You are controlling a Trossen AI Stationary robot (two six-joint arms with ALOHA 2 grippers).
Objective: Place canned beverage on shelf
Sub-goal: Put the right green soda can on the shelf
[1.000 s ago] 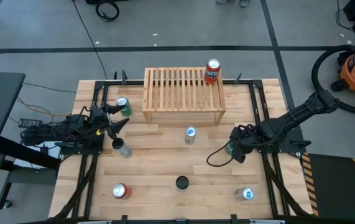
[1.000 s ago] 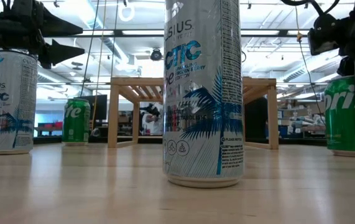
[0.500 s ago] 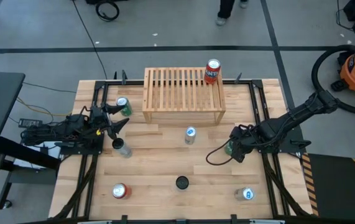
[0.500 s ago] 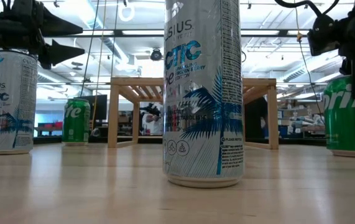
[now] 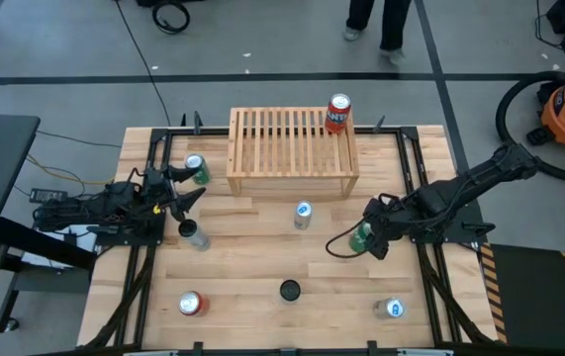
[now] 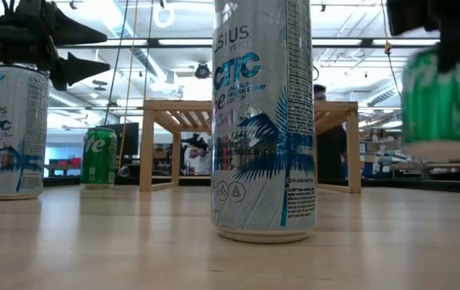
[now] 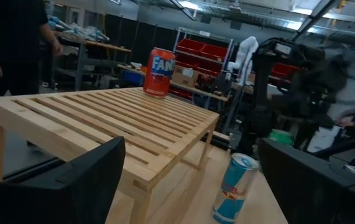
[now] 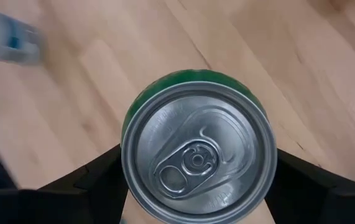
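The shelf (image 5: 292, 148), a low light-wood rack with a slatted top, stands at the table's far middle and carries an orange can (image 5: 337, 112) on its right end. My right gripper (image 5: 371, 237) is shut on a green can (image 6: 437, 105) at the table's right, held above the tabletop. The can's silver top (image 8: 197, 158) fills the right wrist view between the two fingers. My left gripper (image 5: 178, 188) waits open at the table's left edge, pointing level toward the shelf (image 7: 102, 118). My right gripper pinches the green can's upper side wall (image 8: 129, 124) between its two fingers (image 8: 96, 180), one on each opposite side. The fingers come steeply from above, slanting in from the table's right. The can hangs upright below them, its bottom (image 6: 439, 149) clear of the table.
Other cans stand about the table: a green one (image 5: 196, 168) left of the shelf, a slim pale one (image 5: 193, 233), a blue-silver one (image 5: 303, 214) in front of the shelf, a red one (image 5: 191, 304), a dark one (image 5: 290, 290) and a blue one (image 5: 393, 309) along the near side.
My right gripper has risen and drifted a little toward the table's middle, taking the green can with it. The can stood on the table before and now hangs clear of it, still upright.
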